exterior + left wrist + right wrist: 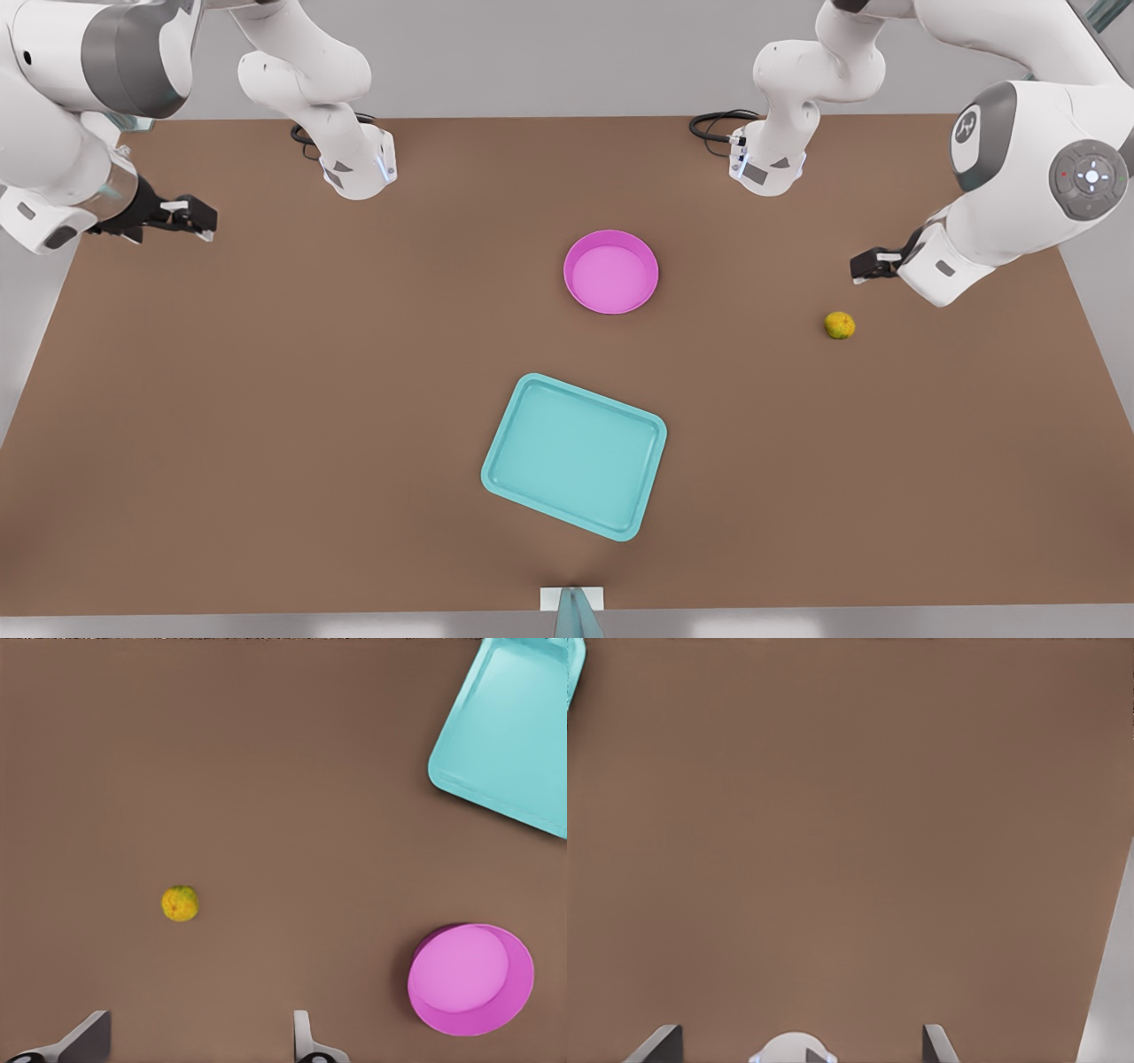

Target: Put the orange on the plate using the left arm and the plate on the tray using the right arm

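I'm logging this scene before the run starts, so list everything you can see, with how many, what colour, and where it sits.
orange: one, yellow-orange with greenish blotches, alone on the table toward the front view's right, apart from the plate.
plate: one, magenta-pink, near the table's middle, nothing in it.
tray: one, teal, set askew nearer the camera than the plate, nothing on it.
table: one, brown, under everything.
cables: two, black, coiled at the arm bases along the far edge.
left end effector: one, dark fingers spread open, hovering just beyond the orange at the front view's right.
right end effector: one, open, holding nothing, waiting at the front view's left edge of the table.
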Available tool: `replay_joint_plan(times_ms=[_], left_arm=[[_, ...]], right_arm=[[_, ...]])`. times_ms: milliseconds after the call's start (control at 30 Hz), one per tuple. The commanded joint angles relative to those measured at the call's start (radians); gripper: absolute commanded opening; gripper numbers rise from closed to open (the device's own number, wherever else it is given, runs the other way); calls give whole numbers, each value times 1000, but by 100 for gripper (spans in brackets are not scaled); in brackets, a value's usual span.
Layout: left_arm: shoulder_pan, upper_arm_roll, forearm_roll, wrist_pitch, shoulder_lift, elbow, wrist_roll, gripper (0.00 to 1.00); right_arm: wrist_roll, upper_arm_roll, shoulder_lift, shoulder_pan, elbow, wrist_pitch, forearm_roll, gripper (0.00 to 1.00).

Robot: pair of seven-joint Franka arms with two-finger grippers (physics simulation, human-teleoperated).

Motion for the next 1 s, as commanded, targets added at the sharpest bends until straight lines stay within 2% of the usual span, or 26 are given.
replay_joint_plan(times_ms=[0,33,67,100,133,200,267,300,367,467,567,967], left_arm=[[0,0,-2,21,-1,0,-49,100],[1,2,1,25,0,-4,-55,100],[1,34,2,39,6,-111,-65,100],[1,92,1,162,11,-282,-63,100],[3,115,-1,295,45,-387,-46,100],[3,132,2,672,81,-608,-40,100],[4,153,4,841,106,-711,153,100],[6,153,4,855,109,-716,245,100],[18,170,4,1007,118,-803,274,100],[75,178,6,1009,149,-803,477,100],[73,176,6,1058,166,-857,462,100],[75,178,6,1045,197,-914,423,100]], right_arm=[[-29,-1,0,4,3,41,-3,100],[-29,-1,0,4,3,41,-4,100],[-32,1,-3,4,-2,38,-3,100],[-32,1,-4,6,-2,38,-3,100],[-33,1,-4,4,-4,38,-3,100],[-29,1,-4,4,-11,38,-3,100],[-29,1,-3,4,-11,36,-3,100],[-29,1,-1,4,-11,36,-3,100],[-29,1,-3,2,-11,34,-3,100],[-27,1,-4,2,-19,34,-4,100],[-26,1,-3,2,-25,34,-3,100],[-27,2,0,1,-45,41,-3,100]])
